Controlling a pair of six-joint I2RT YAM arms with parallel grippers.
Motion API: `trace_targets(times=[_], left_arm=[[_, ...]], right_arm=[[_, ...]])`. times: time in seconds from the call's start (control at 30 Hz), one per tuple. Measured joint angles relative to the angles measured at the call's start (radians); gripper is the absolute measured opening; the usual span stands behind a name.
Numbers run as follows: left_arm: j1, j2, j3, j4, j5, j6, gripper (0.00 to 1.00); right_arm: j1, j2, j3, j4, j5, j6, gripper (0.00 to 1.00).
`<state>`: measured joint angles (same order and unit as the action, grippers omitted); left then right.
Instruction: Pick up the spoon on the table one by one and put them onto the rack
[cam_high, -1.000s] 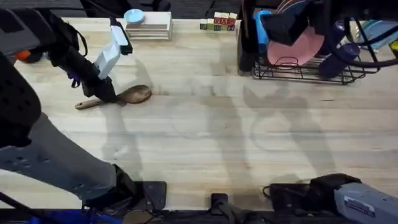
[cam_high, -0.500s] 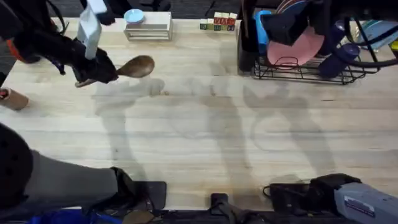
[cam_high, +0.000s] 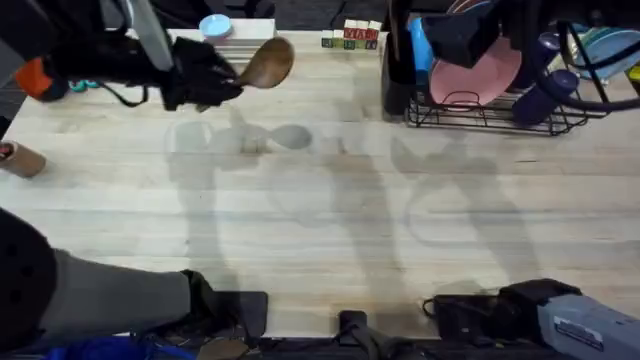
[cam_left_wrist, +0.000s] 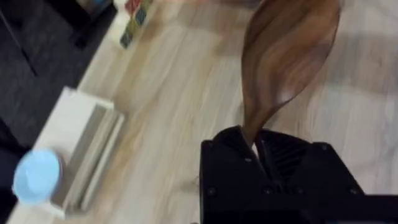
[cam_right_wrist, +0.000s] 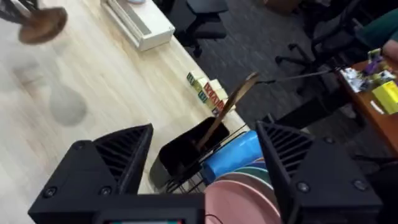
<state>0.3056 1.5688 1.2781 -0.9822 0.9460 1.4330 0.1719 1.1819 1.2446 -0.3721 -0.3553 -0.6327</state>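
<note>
My left gripper (cam_high: 205, 78) is shut on the handle of a brown wooden spoon (cam_high: 265, 62) and holds it in the air over the far left part of the table (cam_high: 320, 220). The left wrist view has the spoon's oval bowl (cam_left_wrist: 289, 56) sticking out past the shut fingers. The black wire rack (cam_high: 490, 115) stands at the far right, with its tall black utensil holder (cam_high: 395, 70) at the left end. Another wooden spoon handle (cam_right_wrist: 227, 112) stands in that holder. My right gripper (cam_right_wrist: 199, 171) hangs open above the rack with nothing in it.
A pink plate (cam_high: 470, 75) and blue dishes sit in the rack. Stacked white boxes (cam_high: 240, 42) with a light blue disc (cam_high: 215, 25) on top lie at the far edge, with small letter blocks (cam_high: 350, 36) beside them. A brown cylinder (cam_high: 20, 160) lies at the left edge.
My left gripper lifted the spoon off the table and carried it rightward and toward the far edge. The right arm stayed over the rack.
</note>
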Motion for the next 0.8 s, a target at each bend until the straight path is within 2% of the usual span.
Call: trace_targets(times=[0.1,0.13,0.23,0.67,0.7,0.8], left_arm=[[-0.056,0.000,0.000,0.047,0.042,-0.004,0.043],[-0.123,0.000,0.000,0.113,0.061,-0.033,0.043],[-0.192,0.000,0.000,0.208,0.057,-0.113,0.043],[-0.458,0.000,0.000,0.645,-0.019,-0.595,0.043],[-0.504,0.000,0.000,0.756,-0.023,-0.707,0.043],[-0.540,0.000,0.000,0.849,-0.023,-0.800,0.043]], right_arm=[[0.000,-0.030,0.000,0.000,0.000,0.000,0.993],[0.000,-0.062,0.000,0.000,0.000,0.000,0.993],[0.000,-0.082,0.000,0.000,0.000,0.000,0.993],[0.000,-0.091,0.000,-0.018,0.000,0.000,0.993],[0.000,-0.091,0.000,-0.018,0.000,0.000,0.993],[0.000,-0.091,0.000,-0.018,0.000,0.000,0.993]])
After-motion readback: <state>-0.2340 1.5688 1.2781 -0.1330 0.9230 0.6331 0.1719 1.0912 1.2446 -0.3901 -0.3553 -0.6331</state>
